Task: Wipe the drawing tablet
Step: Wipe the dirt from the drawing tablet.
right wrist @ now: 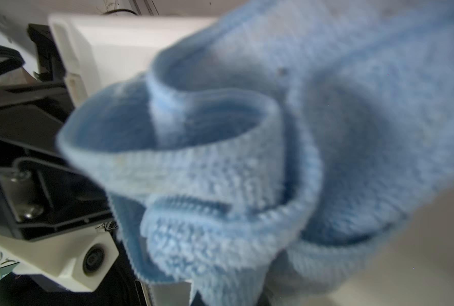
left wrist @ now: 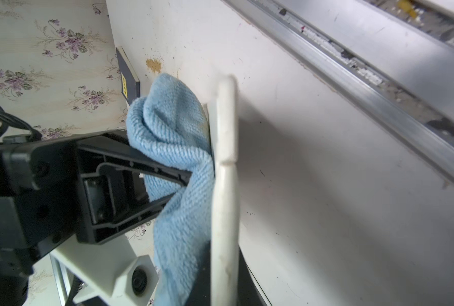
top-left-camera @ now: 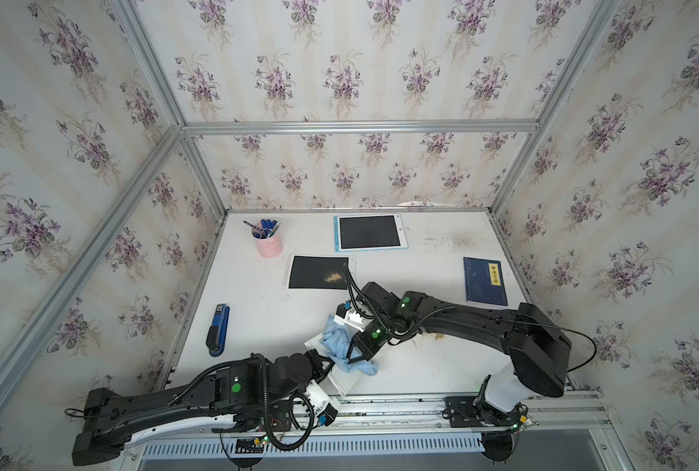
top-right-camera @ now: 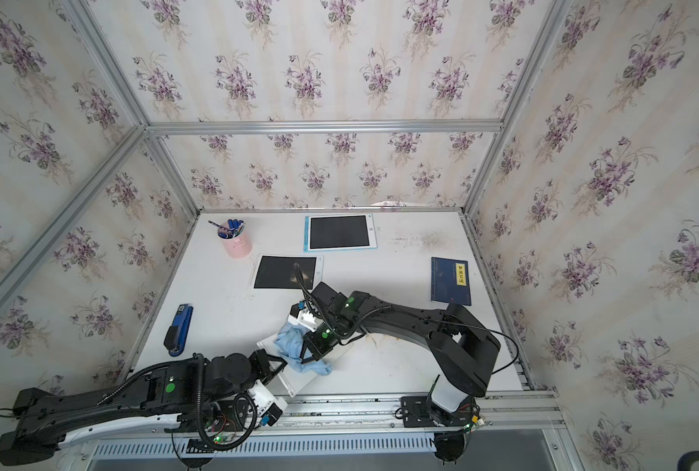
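Note:
The drawing tablet (top-left-camera: 356, 381) (top-right-camera: 305, 381) is a white slab, held tilted up off the table near the front edge. My left gripper (top-left-camera: 326, 367) (top-right-camera: 280, 367) is shut on its near edge. In the left wrist view that thin white edge (left wrist: 224, 185) runs between my jaws. A crumpled light-blue cloth (top-left-camera: 337, 338) (top-right-camera: 293, 340) (left wrist: 173, 132) lies against the tablet's face. My right gripper (top-left-camera: 352, 359) (top-right-camera: 305, 358) (left wrist: 183, 182) is shut on it. The cloth (right wrist: 247, 159) fills the right wrist view and hides the fingertips. Behind it shows a white corner of the tablet (right wrist: 109, 45).
At the back of the table are a pink pen cup (top-left-camera: 269, 242) and a blue-framed tablet (top-left-camera: 370, 232). A black sheet with tan dust (top-left-camera: 318, 272) lies mid-table. A blue stapler (top-left-camera: 218, 329) lies left, a dark blue book (top-left-camera: 485, 281) right. A metal rail (top-left-camera: 401, 401) runs along the front.

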`<state>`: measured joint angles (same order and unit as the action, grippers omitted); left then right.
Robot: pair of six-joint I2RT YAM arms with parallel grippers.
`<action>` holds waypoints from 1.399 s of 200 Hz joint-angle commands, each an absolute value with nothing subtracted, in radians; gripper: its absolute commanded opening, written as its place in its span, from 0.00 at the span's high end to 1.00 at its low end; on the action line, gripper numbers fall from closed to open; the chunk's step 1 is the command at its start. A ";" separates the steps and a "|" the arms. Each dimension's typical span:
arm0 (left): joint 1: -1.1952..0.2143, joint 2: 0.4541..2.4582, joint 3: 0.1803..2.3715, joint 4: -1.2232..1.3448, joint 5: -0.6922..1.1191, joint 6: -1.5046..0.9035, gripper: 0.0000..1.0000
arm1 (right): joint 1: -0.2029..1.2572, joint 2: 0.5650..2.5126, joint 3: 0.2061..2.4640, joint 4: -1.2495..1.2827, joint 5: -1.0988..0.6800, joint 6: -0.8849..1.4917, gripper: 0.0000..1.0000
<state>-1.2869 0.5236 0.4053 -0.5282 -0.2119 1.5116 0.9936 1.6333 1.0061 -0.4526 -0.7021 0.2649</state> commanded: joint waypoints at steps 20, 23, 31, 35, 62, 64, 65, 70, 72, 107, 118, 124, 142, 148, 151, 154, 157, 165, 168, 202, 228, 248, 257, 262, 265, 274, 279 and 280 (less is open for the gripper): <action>-1.285 0.523 0.408 -0.485 -0.221 1.532 1.00 | 0.799 1.719 0.864 -0.450 -0.470 0.386 1.00; -1.285 0.523 0.409 -0.484 -0.222 1.531 1.00 | 0.775 1.724 0.861 -0.450 -0.444 0.390 1.00; -1.284 0.523 0.410 -0.486 -0.223 1.532 1.00 | 0.718 1.734 0.858 -0.452 -0.393 0.401 1.00; -1.284 0.523 0.410 -0.486 -0.224 1.532 1.00 | 0.696 1.733 0.858 -0.450 -0.374 0.405 1.00; -1.287 0.517 0.410 -0.489 -0.229 1.531 1.00 | 0.600 1.697 0.870 -0.438 -0.316 0.426 1.00; -1.288 0.517 0.409 -0.489 -0.230 1.531 1.00 | 0.600 1.694 0.875 -0.442 -0.312 0.426 1.00; -1.288 0.516 0.409 -0.488 -0.229 1.531 1.00 | 0.600 1.693 0.878 -0.442 -0.311 0.424 1.00; -1.288 0.516 0.409 -0.489 -0.232 1.530 1.00 | 0.600 1.690 0.890 -0.449 -0.304 0.421 1.00; -1.288 0.516 0.409 -0.489 -0.230 1.530 1.00 | 0.601 1.688 0.895 -0.450 -0.304 0.421 1.00; -1.290 0.522 0.409 -0.484 -0.229 1.531 1.00 | 0.633 1.682 0.989 -0.447 -0.338 0.420 1.00; -1.290 0.524 0.406 -0.480 -0.226 1.530 1.00 | 0.646 1.703 1.033 -0.439 -0.332 0.424 1.00; -1.290 0.527 0.404 -0.479 -0.225 1.531 1.00 | 0.653 1.722 1.060 -0.438 -0.334 0.425 1.00; -1.290 0.537 0.408 -0.479 -0.226 1.530 1.00 | 0.691 1.784 1.139 -0.450 -0.353 0.419 1.00; -1.290 0.537 0.409 -0.479 -0.227 1.530 1.00 | 0.713 1.799 1.159 -0.455 -0.354 0.415 1.00; -1.290 0.537 0.409 -0.477 -0.227 1.530 1.00 | 0.726 1.804 1.171 -0.458 -0.357 0.411 1.00; -1.290 0.537 0.409 -0.477 -0.227 1.529 1.00 | 0.738 1.810 1.181 -0.461 -0.361 0.407 1.00; -1.290 0.537 0.409 -0.477 -0.227 1.529 1.00 | 0.750 1.814 1.190 -0.466 -0.367 0.403 1.00; -1.290 0.535 0.409 -0.477 -0.227 1.529 1.00 | 0.784 1.823 1.211 -0.473 -0.390 0.392 1.00; -1.290 0.535 0.409 -0.477 -0.227 1.528 1.00 | 0.795 1.826 1.215 -0.475 -0.397 0.388 1.00; -1.289 0.537 0.408 -0.476 -0.230 1.529 1.00 | 0.932 1.818 1.226 -0.504 -0.497 0.333 1.00; -1.290 0.537 0.408 -0.476 -0.230 1.531 1.00 | 1.027 1.780 1.190 -0.494 -0.613 0.292 1.00; -1.290 0.537 0.408 -0.475 -0.231 1.529 1.00 | 1.102 1.727 1.137 -0.475 -0.685 0.265 1.00; -1.290 0.535 0.408 -0.472 -0.232 1.527 1.00 | 1.124 1.704 1.107 -0.458 -0.704 0.269 1.00; -1.290 0.535 0.408 -0.474 -0.232 1.528 1.00 | 1.128 1.692 1.087 -0.446 -0.718 0.275 1.00; -1.290 0.535 0.407 -0.473 -0.232 1.527 1.00 | 1.128 1.685 1.076 -0.436 -0.726 0.281 1.00; -1.289 0.534 0.408 -0.475 -0.233 1.527 1.00 | 1.128 1.665 1.026 -0.407 -0.736 0.299 1.00; -1.290 0.534 0.408 -0.476 -0.233 1.528 1.00 | 1.128 1.656 1.001 -0.396 -0.734 0.305 1.00; -1.290 0.533 0.408 -0.476 -0.233 1.528 1.00 | 1.128 1.655 0.996 -0.394 -0.734 0.306 1.00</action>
